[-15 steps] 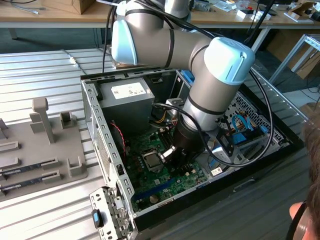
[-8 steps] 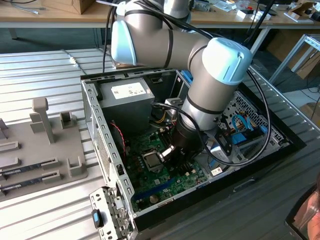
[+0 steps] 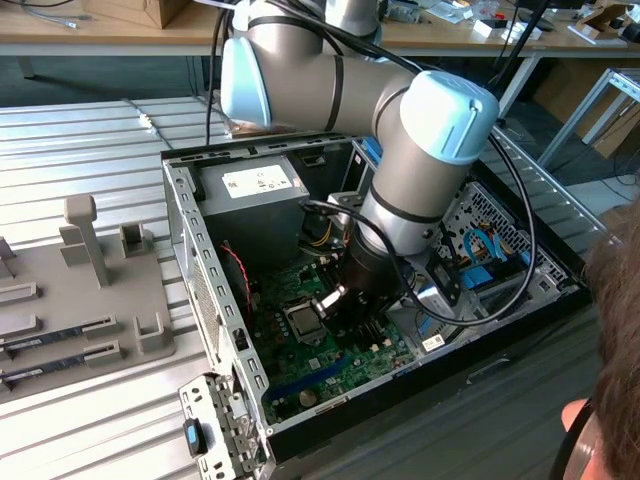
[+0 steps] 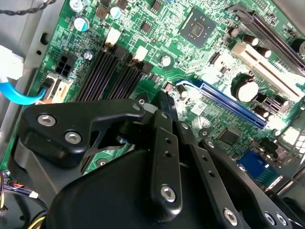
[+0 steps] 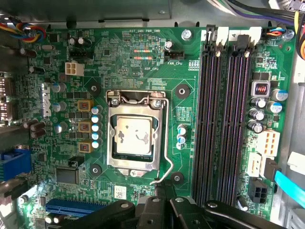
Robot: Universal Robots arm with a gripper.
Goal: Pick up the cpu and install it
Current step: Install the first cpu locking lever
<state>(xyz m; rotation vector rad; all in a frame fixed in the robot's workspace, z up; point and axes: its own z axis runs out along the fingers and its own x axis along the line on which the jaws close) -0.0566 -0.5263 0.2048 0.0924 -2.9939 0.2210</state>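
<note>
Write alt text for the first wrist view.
The cpu sits on the green motherboard, framed by a metal socket bracket. Long dark memory slots run beside it, and the black gripper hovers near that bracket.

Workshop: cluttered workbenches [image 3: 90,35], opened computer case [image 3: 205,290]

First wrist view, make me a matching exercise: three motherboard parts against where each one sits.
1. silvery square metal-topped cpu
2. long black plastic memory slots
3. long blue plastic expansion slot

A. beside the blue connector block
B. inside the grey metal socket frame
C. between the socket and the white plastic connectors

Pairs: 1-B, 2-C, 3-A.
</note>
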